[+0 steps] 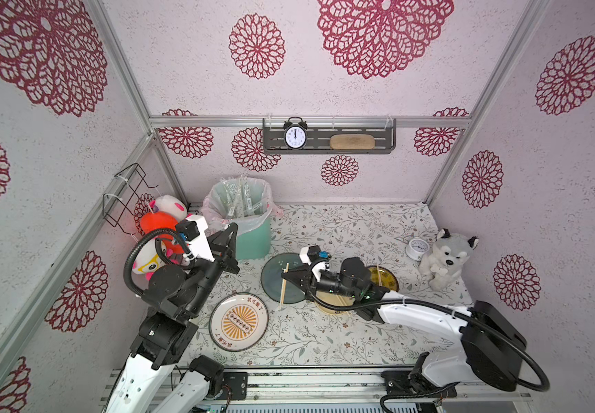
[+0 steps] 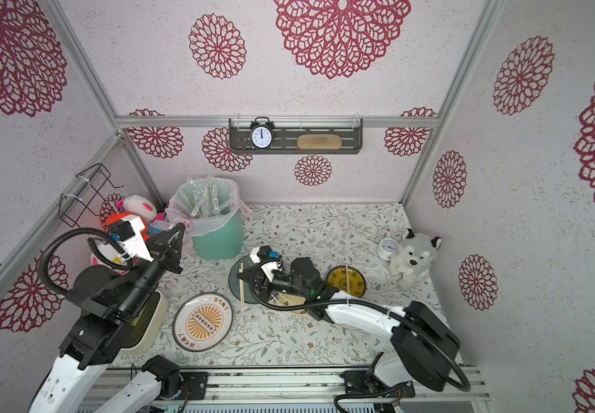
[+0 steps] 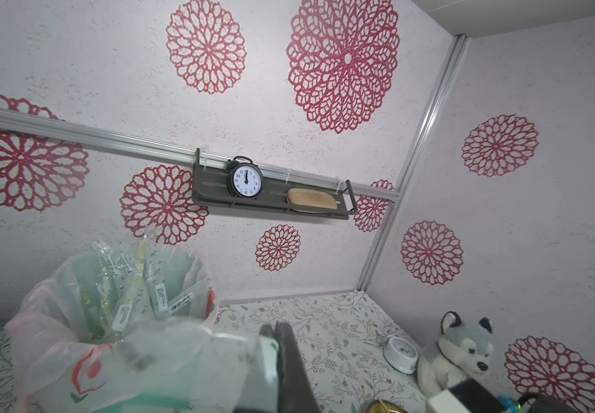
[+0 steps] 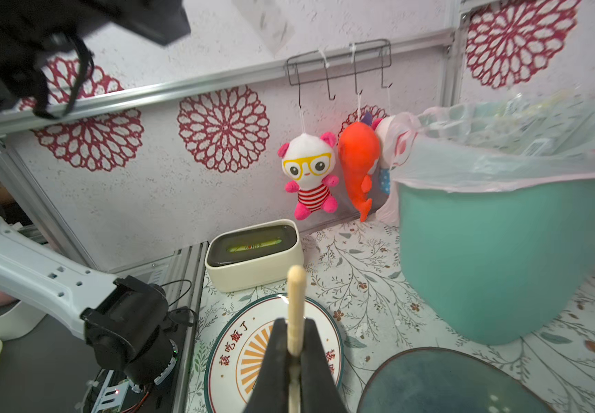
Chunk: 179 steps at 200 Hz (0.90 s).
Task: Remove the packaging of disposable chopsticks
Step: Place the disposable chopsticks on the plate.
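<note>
Pale chopsticks (image 1: 283, 293) stood pinched in the right gripper (image 1: 283, 274) near the green bin (image 1: 253, 243); crinkly clear sleeves (image 1: 244, 203) lay inside it. The left gripper (image 1: 234, 227) at its rim was closed, perhaps on one. Floral tablecloth (image 1: 342, 229), flowered walls (image 1: 181, 71).

Bare chopsticks (image 1: 283, 289) gripped, clear sleeves (image 1: 244, 202) in bin (image 1: 253, 243)

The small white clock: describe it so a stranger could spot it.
On the floral table, in its far right corner, sits a grey husky plush. The small white clock stands beside it. The other clock is black, up on the wall shelf.
</note>
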Tool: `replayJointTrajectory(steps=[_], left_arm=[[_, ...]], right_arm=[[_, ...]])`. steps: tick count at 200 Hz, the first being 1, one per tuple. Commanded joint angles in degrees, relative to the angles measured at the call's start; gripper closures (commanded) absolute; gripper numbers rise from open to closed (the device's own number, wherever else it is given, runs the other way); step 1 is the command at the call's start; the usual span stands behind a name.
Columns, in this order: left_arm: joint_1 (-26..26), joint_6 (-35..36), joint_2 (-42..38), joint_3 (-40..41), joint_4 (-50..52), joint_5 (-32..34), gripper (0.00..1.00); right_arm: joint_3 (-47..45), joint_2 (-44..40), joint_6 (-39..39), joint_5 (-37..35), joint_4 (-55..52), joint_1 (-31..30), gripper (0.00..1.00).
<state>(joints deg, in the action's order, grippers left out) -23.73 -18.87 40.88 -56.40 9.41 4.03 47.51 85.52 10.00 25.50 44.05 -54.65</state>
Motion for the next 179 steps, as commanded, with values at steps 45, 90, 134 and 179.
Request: replayJointTrajectory(steps=[45,90,134,179], left_arm=[[9.32,-1.2,6.33,-0.55,6.1,-6.23,1.0],[16.34,-4.37,7.97,-0.95,5.59,-14.21,1.0],[17.3,-4.68,7.33,0.53,4.16,-16.82,1.0],[17.47,-5.25,6.0,1.11,3.76,-16.43,1.0]], right_arm=[[22.93,13.93,-5.78,-1.69,-16.45,-4.89,1.0],[36.49,17.4,-7.1,-6.84,-45.67,-6.17,1.0],[41.33,21.99,-8.3,-3.77,-46.68,-7.91,1.0],[40.65,22.67,-3.61,-1.99,-38.25,-7.29,1.0]])
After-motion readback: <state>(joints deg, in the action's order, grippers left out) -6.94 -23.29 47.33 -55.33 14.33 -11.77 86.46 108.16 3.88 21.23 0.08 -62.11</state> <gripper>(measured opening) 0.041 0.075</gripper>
